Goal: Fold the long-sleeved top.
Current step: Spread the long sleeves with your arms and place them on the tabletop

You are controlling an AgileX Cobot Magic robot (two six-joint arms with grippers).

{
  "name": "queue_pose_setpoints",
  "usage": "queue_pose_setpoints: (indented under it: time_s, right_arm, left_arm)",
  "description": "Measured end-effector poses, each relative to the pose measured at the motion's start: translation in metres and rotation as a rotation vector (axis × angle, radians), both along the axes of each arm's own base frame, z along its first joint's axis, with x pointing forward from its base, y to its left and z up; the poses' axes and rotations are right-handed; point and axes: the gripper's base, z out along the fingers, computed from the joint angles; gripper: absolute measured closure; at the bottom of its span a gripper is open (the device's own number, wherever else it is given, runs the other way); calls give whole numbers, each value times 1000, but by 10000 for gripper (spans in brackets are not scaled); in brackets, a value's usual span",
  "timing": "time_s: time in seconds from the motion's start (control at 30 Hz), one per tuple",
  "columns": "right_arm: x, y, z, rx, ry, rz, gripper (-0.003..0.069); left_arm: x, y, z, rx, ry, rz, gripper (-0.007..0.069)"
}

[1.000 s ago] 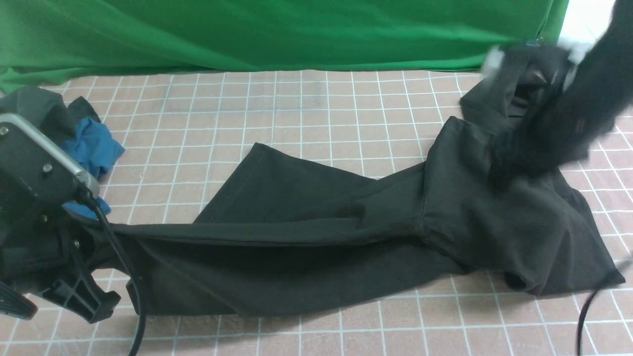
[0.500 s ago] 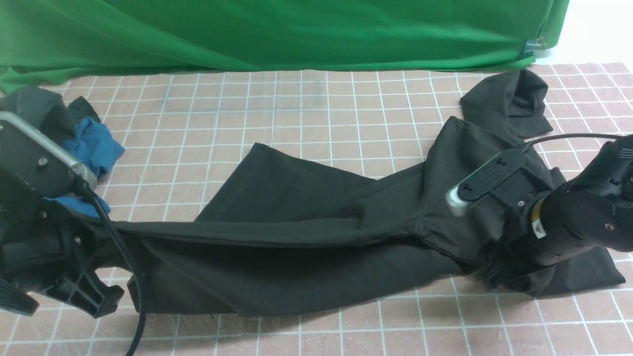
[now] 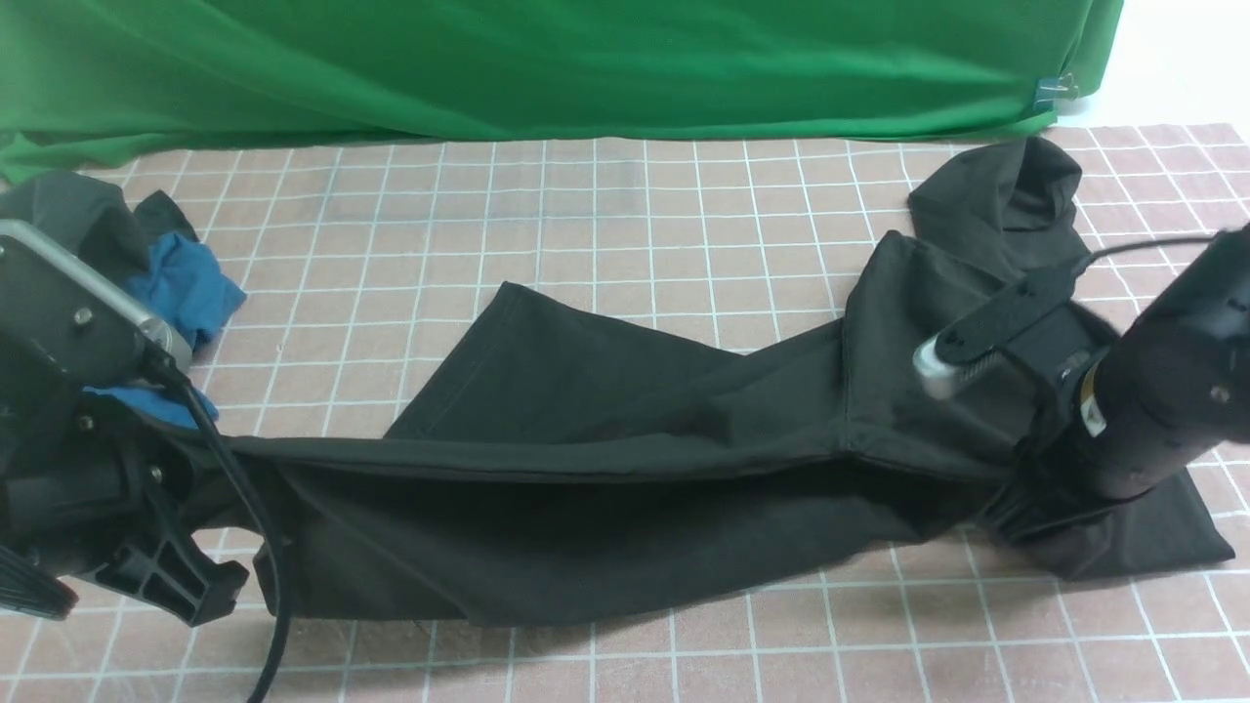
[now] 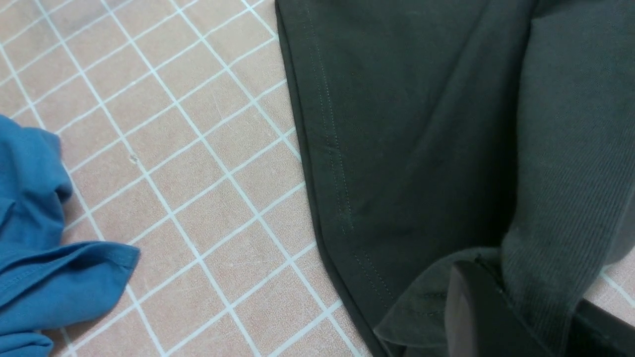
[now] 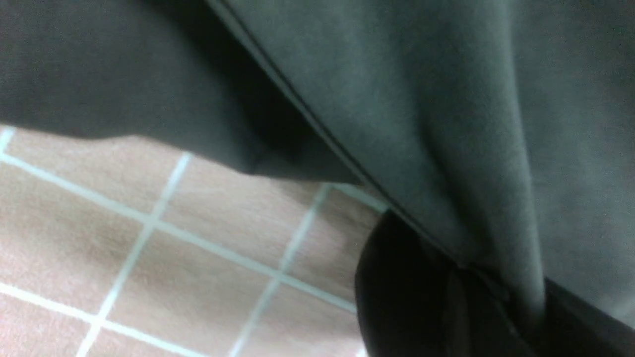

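Top: your long-sleeved top (image 3: 605, 488) lies across the near half of the table, stretched from your left side to your right side, black and thin.
Top, near edge: a long fold runs taut and slightly raised between your two grippers.
Top, hem: the stitched hem (image 3: 459, 351) fans out flat toward the middle of the table; you see its double seam (image 4: 327, 148) up close in the left wrist view.
Top, sleeve: one sleeve (image 3: 1006, 200) lies crumpled at the far right, near the green cloth.
Left gripper: your left gripper (image 3: 171, 488) is closed on the left end of the top; in the left wrist view, the fabric (image 4: 421, 124) drapes over one finger (image 4: 471, 312).
Right gripper: your right gripper (image 3: 1025, 503) sits low at the right end, clamped on the top. In the right wrist view, a seam of the fabric (image 5: 397, 74) runs straight in between its dark fingers (image 5: 397, 287).
Table: you look at a pink cover with a white grid (image 3: 586, 215), bare beyond the top.
Other clothes: a blue garment (image 3: 181, 293) and a dark grey one (image 3: 68, 210) lie bunched at the far left, apart from the top.
Backdrop: a green cloth (image 3: 547, 68) hangs along the far edge.
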Motion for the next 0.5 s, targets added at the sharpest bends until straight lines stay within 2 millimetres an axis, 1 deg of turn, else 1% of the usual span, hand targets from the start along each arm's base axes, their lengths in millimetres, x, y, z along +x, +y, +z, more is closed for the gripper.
queue_pose_setpoints:
  time_s: [0.07, 0.13, 0.23, 0.27, 0.37, 0.5]
  right_arm:
    - [-1, -1, 11, 3, -23, 7, 546]
    - [-2, -2, 29, 18, -79, 17, 546]
    - [-5, -4, 48, 30, -136, 19, 546]
    - [-5, -5, 49, 28, -137, 20, 546]
    - [-15, -11, 76, 23, -167, -2, 546]
    - [-34, -20, 103, 24, -185, -28, 546]
  left_arm:
    - [0, 0, 0, 0, 0, 0, 603]
    - [0, 0, 0, 0, 1, 0, 603]
    - [0, 0, 0, 1, 1, 0, 603]
    - [0, 0, 0, 1, 1, 0, 603]
    - [0, 0, 0, 7, 0, -1, 603]
    - [0, 1, -1, 20, 0, -2, 603]
